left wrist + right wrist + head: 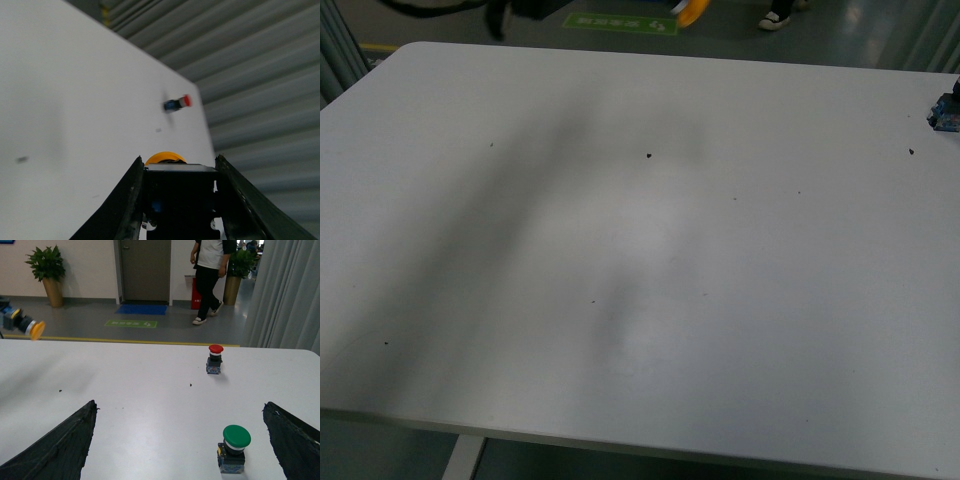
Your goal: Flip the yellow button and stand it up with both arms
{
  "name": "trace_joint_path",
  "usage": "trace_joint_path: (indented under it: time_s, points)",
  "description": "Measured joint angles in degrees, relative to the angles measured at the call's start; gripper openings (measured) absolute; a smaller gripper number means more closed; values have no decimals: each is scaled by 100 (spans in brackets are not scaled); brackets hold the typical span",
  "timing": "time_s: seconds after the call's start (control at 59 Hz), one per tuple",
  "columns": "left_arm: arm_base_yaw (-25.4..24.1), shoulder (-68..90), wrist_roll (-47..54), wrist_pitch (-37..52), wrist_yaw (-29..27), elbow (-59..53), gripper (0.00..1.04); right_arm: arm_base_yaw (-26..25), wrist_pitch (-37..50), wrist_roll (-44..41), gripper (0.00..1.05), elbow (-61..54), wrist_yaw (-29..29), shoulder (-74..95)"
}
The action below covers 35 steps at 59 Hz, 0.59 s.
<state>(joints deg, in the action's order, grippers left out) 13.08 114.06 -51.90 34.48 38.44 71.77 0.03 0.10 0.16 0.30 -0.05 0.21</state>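
Front view: yellow button (692, 12) is up at the far edge of the tabletop (620, 250), against a dark blur, clear of the surface. Left wrist view: left gripper (179, 161) is clenched on the yellow button (165, 158), black block between the fingers, cap pointing away from the gripper; red button (177, 103) sits well ahead. Right wrist view: right gripper (178, 405) is released and spread wide, with green button (234, 447) upright between its fingers, untouched, and red button (215, 359) upright further ahead. Yellow button (27, 326) hangs in the air well off toward the left arm's side.
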Motion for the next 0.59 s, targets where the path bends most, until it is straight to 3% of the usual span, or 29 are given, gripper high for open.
trace_joint_path:
  time_s: [0.136, 0.221, 0.594]
  points:
    - [435, 162, -1296, 1281, -76, 22, 35, 0, 0, 0, 97, 0, 0, 0]
    - [647, 269, -1836, 1624, -74, 107, 35, 0, 0, 0, 97, 0, 0, 0]
    - [868, 223, -3257, 3233, -63, 24, 35, 0, 0, 0, 97, 0, 0, 0]
